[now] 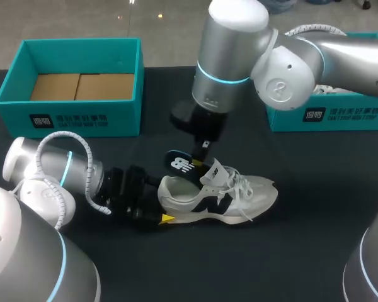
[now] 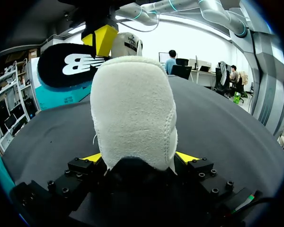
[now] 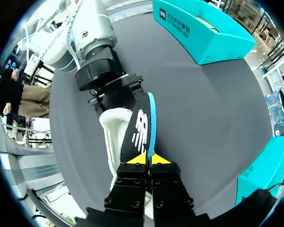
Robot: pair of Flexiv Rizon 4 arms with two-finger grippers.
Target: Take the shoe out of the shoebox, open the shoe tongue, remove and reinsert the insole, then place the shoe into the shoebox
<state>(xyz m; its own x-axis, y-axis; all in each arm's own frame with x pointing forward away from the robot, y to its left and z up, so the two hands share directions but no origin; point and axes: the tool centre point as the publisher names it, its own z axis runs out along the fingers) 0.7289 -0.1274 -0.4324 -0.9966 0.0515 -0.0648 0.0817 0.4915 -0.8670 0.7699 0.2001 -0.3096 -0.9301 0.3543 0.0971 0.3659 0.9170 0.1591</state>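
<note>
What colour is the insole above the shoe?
The insole is black with a white logo and a blue edge, clearest in the right wrist view.

Bright, even overhead light; faint soft shadow beneath the shoe (image 1: 217,195).
</note>
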